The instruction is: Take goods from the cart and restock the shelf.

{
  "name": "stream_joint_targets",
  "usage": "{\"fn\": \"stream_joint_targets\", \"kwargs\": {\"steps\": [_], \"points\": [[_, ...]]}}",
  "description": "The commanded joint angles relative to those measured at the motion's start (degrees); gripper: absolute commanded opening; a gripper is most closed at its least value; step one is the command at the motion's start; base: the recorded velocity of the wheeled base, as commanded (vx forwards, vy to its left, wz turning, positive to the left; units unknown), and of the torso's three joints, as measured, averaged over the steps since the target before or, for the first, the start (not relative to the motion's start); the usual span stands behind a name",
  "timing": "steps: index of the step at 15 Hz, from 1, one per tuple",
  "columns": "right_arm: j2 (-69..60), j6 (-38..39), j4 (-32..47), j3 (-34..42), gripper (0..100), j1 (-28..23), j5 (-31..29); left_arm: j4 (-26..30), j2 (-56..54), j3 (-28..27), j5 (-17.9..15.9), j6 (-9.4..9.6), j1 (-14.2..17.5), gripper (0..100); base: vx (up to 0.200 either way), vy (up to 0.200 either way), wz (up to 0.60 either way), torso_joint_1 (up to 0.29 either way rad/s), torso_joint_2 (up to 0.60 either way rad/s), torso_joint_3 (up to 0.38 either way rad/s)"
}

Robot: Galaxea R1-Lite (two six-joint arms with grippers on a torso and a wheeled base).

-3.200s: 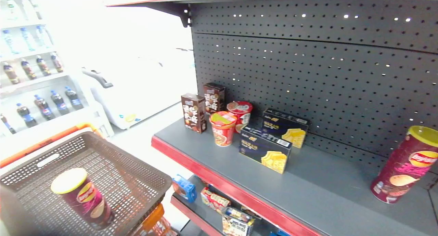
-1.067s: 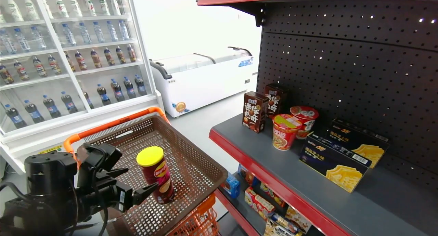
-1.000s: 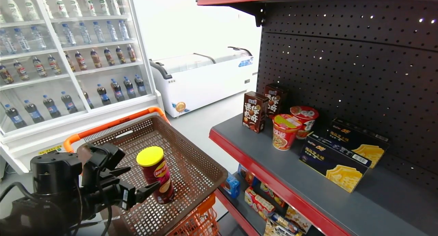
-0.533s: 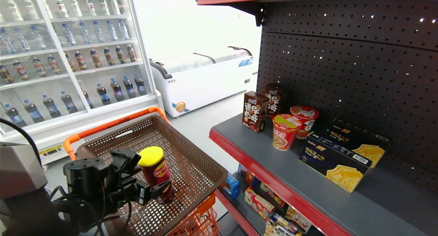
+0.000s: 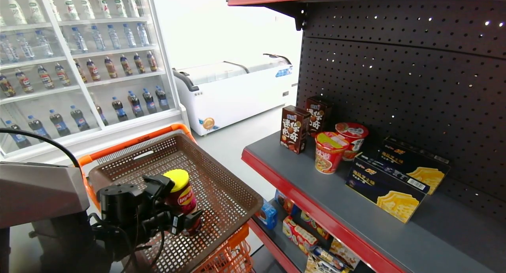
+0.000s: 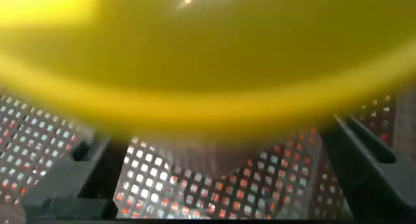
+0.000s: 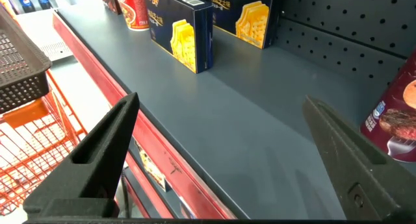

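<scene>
Our left tool (image 5: 184,205) has come forward into the brown cart basket (image 5: 233,194) since a second ago, when its tips were still short of the chips can (image 5: 180,186). Now its fingers stand wide on either side of the upright can, which has not moved. Our right tool (image 7: 221,152) hangs spread wide over the grey shelf (image 7: 260,120).
</scene>
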Motion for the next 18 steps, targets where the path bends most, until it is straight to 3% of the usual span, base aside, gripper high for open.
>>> {"fn": "stream_joint_targets", "kwargs": {"steps": [1,4,8,10,16,18], "points": [[-0.01,0.0,-0.09,0.0,100,0.01,0.0,0.3,2.16,-3.24,0.16,-0.05,-0.4,0,0.0,0.0,0.0,0.0,0.0,0.0],[-0.01,0.0,0.0,0.0,100,0.01,0.0,0.12,0.84,-1.04,0.16,0.22,-1.46,0,0.0,0.0,0.0,0.0,0.0,0.0],[-0.01,0.0,0.0,0.0,100,0.01,0.0,0.39,-6.28,0.63,7.28,-1.1,-2.6,0,0.0,0.0,0.0,0.0,0.0,0.0],[-0.01,0.0,0.0,0.0,100,0.01,0.0,2.76,-14.98,0.45,7.01,-0.93,-1.99,0,0.0,0.0,0.0,0.0,0.0,0.0],[-0.01,0.0,0.0,0.0,100,0.01,0.0,32.2,-45.39,-0.86,7.1,-0.49,-2.6,0,0.0,0.0,0.0,0.0,0.0,0.0],[-0.01,0.0,0.0,0.0,100,0.01,0.0,39.58,-54.27,1.16,6.66,-1.54,-2.87,0,0.0,0.0,0.0,0.0,0.0,0.0]]}}
